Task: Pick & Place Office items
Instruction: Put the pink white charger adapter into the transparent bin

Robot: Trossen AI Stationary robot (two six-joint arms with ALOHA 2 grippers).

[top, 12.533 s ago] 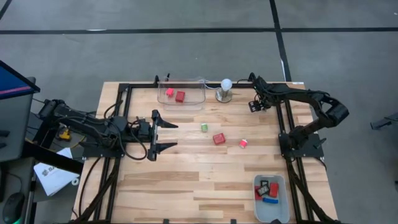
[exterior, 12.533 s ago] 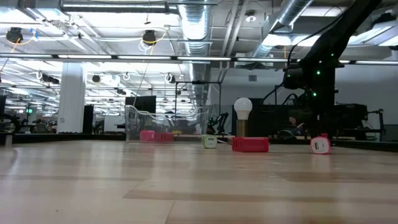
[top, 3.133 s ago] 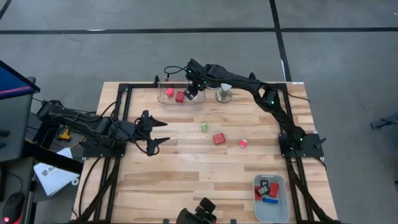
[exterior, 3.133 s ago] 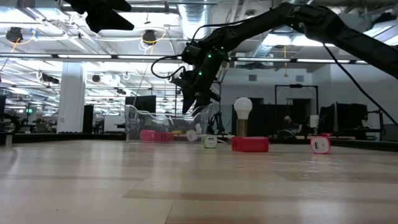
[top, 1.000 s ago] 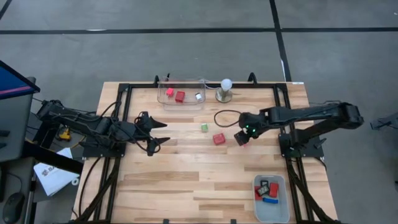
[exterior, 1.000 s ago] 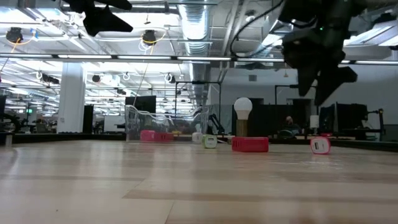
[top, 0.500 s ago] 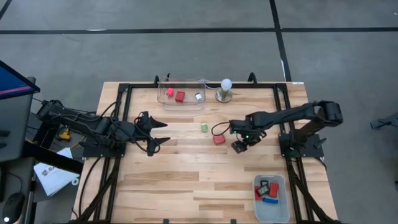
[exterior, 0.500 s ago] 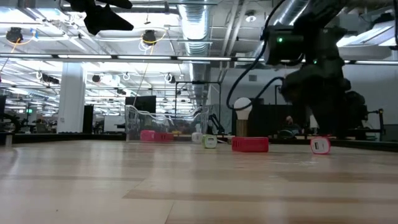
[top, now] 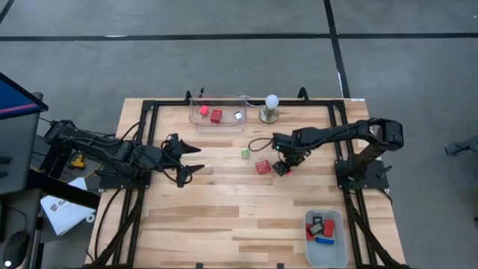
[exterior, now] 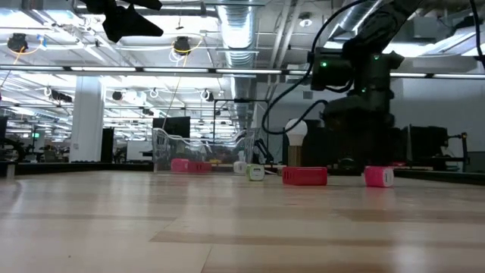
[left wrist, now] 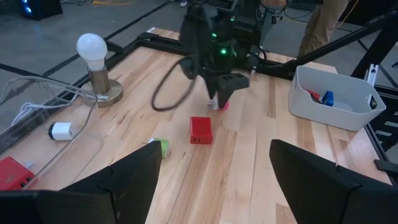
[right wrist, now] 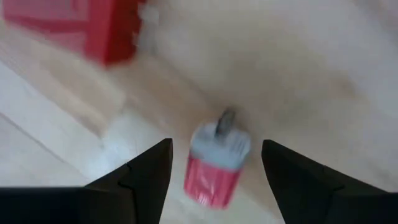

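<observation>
**Pink item under right gripper, not yet grasped**

Pink-and-white item (right wrist: 214, 163) lies on the table (top: 224, 217) near its middle, just beside a red block (top: 262, 167) and well apart from both containers. The right gripper (top: 281, 167) hangs directly over it with fingers spread, one on each side of the piece and touching neither (the right wrist view shows clear wood between item and fingers). This straddling stance suits a descent and close, so the step in hand appears to be the pick.

The red block sits close to the fingers' path; a sideways drift could nudge it. A green item (top: 245, 152) lies just beyond the block. The clear bin (top: 217, 123) at the far edge holds two red pieces and a white one; the grey tray (top: 326, 244) at the near right corner holds red, black-and-white and blue pieces. A bulb on a round base (top: 270, 109) stands beside the clear bin, clear of the work.

The left gripper (top: 187, 158) waits over the table's left part, fingers spread, holding nothing.
</observation>
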